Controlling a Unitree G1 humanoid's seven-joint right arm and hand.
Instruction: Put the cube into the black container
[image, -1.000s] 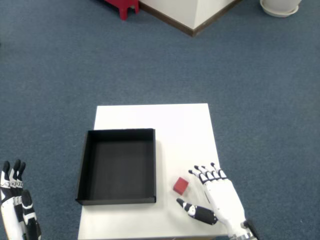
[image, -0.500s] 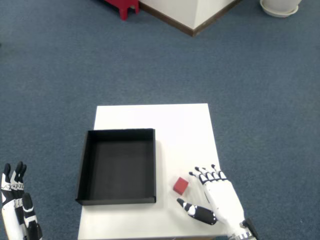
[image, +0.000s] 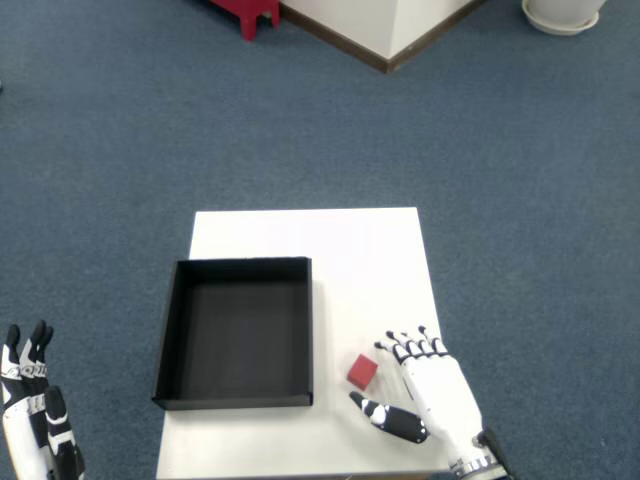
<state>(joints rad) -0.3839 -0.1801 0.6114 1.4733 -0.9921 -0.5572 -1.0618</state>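
Red, the cube (image: 362, 372) lies just left of the right hand (image: 428, 392), whose spread fingers hold nothing, with the black container (image: 162, 336) farther left.

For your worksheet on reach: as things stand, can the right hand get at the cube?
Probably yes. The right hand is open on the table just right of the cube, thumb and fingers flanking it, with nothing between them.
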